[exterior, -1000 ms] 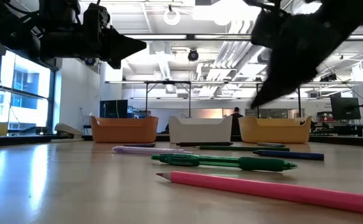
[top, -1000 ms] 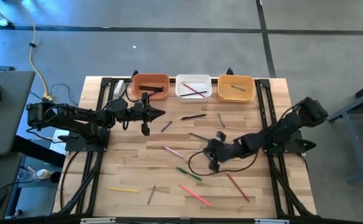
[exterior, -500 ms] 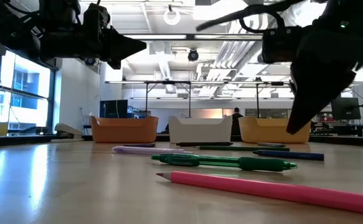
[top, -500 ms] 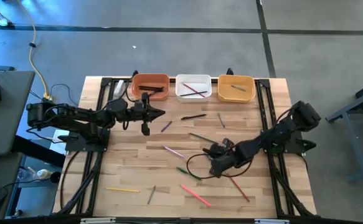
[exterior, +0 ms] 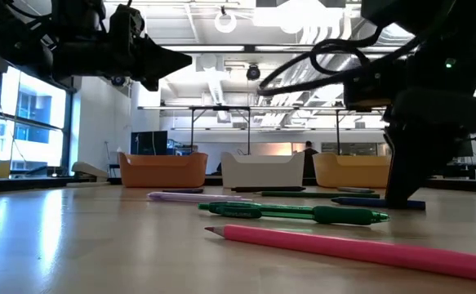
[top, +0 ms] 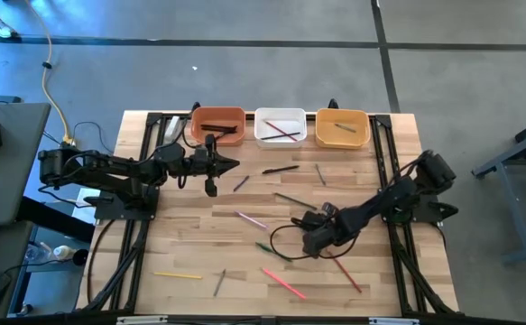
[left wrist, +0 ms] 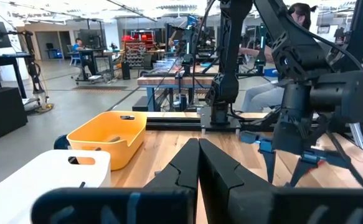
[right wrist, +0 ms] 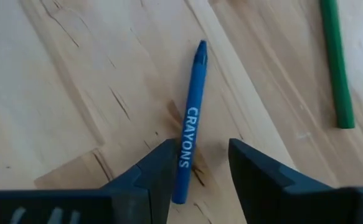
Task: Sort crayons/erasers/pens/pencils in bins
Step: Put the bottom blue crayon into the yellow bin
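Note:
My right gripper (right wrist: 197,171) points steeply down, open, low over the table's middle right (top: 309,242). Its fingers stand on either side of the near end of a blue crayon (right wrist: 188,124) that lies flat on the wood. I cannot tell whether a finger touches it. A green pen (right wrist: 335,62) lies beside it. My left gripper (left wrist: 198,163) is shut and empty, held level above the table in front of the terracotta bin (top: 216,126). The white bin (top: 281,126) and the yellow-orange bin (top: 342,128) stand beside it at the far edge, each with sticks inside.
Loose sticks lie scattered over the wood: a pink pencil (top: 283,283) and a yellow one (top: 177,274) near the front edge, a red one (top: 344,271), and dark ones (top: 281,169) in front of the bins. A black cable (top: 285,239) loops from my right arm over the table.
My right gripper has tipped from a slant to pointing steeply down and has sunk toward the table, shifting a little toward the near edge, until its fingers stand low beside the green pen. My left arm has kept still.

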`<state>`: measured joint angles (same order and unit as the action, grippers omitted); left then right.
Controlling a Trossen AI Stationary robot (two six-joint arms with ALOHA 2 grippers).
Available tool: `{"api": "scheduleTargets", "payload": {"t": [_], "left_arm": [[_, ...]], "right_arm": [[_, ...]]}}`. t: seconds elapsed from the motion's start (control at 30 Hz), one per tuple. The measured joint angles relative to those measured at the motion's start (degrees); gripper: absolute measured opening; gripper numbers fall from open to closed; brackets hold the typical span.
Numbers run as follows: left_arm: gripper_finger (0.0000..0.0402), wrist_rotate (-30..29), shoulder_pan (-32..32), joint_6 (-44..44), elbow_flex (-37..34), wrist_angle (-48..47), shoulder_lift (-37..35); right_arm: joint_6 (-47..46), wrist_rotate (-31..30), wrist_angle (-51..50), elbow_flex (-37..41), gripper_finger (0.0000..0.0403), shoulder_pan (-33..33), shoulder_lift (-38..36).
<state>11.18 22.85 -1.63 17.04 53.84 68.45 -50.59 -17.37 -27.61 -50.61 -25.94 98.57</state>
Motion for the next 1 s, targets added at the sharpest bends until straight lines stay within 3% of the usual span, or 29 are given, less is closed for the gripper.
{"api": "scheduleTargets", "payload": {"t": [0.2,0.53,0.67,1.0], "left_arm": [[0.0001,0.00,0.00,0.10,0.00,0.00,0.00],[0.0000,-2.65,-0.02,0.11,0.02,1.03,0.00],[0.0000,-5.74,0.00,-0.04,0.02,1.86,0.00],[0.0000,-6.49,0.02,1.99,0.02,2.54,0.00]], "right_arm": [[0.53,0.30,0.26,-0.29,0.0120,0.51,1.45],[8.96,1.36,0.87,-0.10,0.0010,1.86,0.46],[12.56,0.88,1.40,0.32,0.0013,4.03,-3.26],[21.93,0.36,-2.15,0.11,0.0010,14.10,-20.48]]}}
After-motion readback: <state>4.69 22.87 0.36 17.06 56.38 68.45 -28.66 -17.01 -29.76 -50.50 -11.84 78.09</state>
